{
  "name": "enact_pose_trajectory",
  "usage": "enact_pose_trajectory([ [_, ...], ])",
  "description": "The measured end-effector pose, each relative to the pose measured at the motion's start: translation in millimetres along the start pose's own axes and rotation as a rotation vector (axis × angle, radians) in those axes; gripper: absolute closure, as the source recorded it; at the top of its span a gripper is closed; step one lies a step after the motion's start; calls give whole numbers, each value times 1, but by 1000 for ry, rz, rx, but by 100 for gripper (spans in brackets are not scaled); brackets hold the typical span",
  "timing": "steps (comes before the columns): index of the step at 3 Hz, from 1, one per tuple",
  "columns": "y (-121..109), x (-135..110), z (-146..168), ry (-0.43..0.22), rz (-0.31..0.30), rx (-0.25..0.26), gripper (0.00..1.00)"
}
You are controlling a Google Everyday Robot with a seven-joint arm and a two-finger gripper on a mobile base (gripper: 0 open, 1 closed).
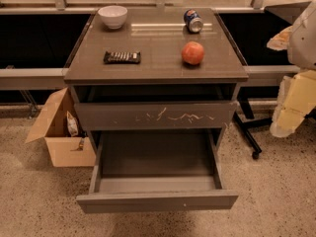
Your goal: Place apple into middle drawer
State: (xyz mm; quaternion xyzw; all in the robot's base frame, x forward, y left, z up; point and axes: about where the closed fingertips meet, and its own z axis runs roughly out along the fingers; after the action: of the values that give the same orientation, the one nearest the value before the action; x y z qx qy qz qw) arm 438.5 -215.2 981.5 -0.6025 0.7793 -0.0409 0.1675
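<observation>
The red-orange apple [192, 53] rests on the right side of the grey cabinet top [158, 68]. The middle drawer [157, 200] is pulled far out below, with a plain front panel bearing a tiny pale speck, and its inside is empty. Above it, the drawer with white scratch marks [155, 115] is slightly open. My gripper [292, 107], pale yellow below the white arm [303, 33], hangs at the right edge of the view. It is beside the cabinet, well apart from the apple, and holds nothing that I can see.
On the cabinet top are a white bowl [112, 16] at back left, a blue soda can [193, 20] lying at back right and a dark snack bar [122, 57] at front left. An open cardboard box [59, 135] stands on the floor at left. A black wheeled leg [249, 137] is at right.
</observation>
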Motion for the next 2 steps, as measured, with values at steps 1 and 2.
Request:
enact_pose_trajectory([
  [1,-2,-1,1,-6,1,3,0],
  [2,-18,-5,9,-60,7,22,0],
])
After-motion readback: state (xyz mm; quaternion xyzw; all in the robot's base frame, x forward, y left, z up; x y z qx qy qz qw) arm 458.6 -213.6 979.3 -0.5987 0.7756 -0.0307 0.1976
